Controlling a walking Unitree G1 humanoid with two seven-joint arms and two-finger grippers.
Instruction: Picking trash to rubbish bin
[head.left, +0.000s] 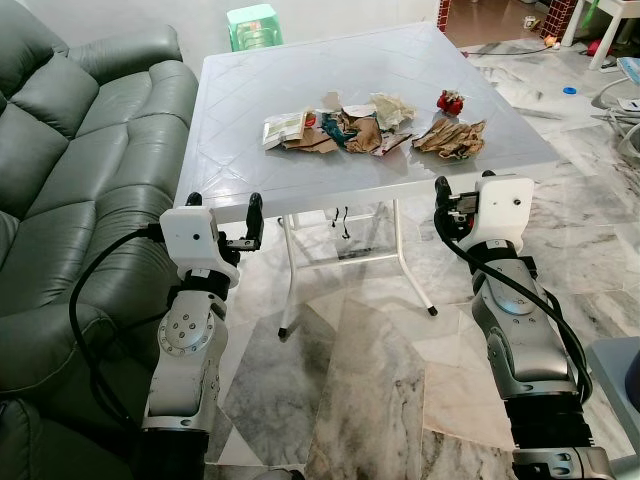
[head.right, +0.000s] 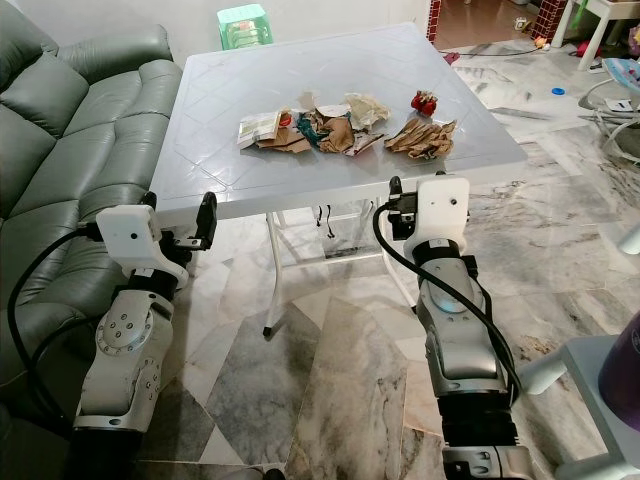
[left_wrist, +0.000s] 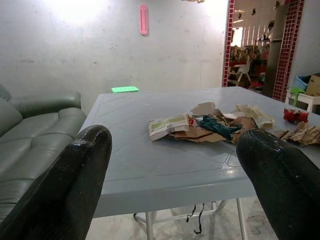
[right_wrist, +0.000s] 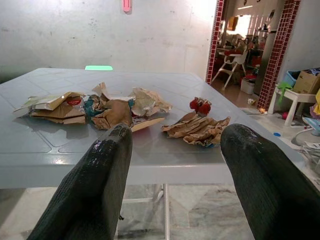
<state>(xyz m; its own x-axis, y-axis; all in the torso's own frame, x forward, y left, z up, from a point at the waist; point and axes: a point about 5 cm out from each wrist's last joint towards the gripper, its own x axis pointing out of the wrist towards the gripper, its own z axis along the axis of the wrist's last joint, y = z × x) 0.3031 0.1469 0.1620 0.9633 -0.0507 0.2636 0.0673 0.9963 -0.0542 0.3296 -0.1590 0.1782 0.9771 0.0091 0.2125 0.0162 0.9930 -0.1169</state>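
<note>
Trash lies in a row across the middle of a pale plastic folding table (head.left: 250, 180): a white and green carton (head.left: 284, 128), torn cardboard and crumpled paper (head.left: 350, 130), a crumpled brown paper wad (head.left: 452, 136) and a small red wrapper (head.left: 450, 101). My left gripper (head.left: 225, 213) is held up just before the table's near left edge, open and empty. My right gripper (head.left: 463, 192) stands at the near right edge, also open and empty. The right wrist view looks between its fingers (right_wrist: 95, 185) at the brown wad (right_wrist: 197, 130). The carton (left_wrist: 169, 125) lies ahead in the left wrist view.
A grey leather sofa (head.left: 70, 180) runs along the left, close to the table. A green plastic stool (head.left: 253, 25) stands behind the table. The table's folding legs (head.left: 410, 270) stand on marble floor between my arms. Clutter and cables lie at the far right (head.left: 620, 100).
</note>
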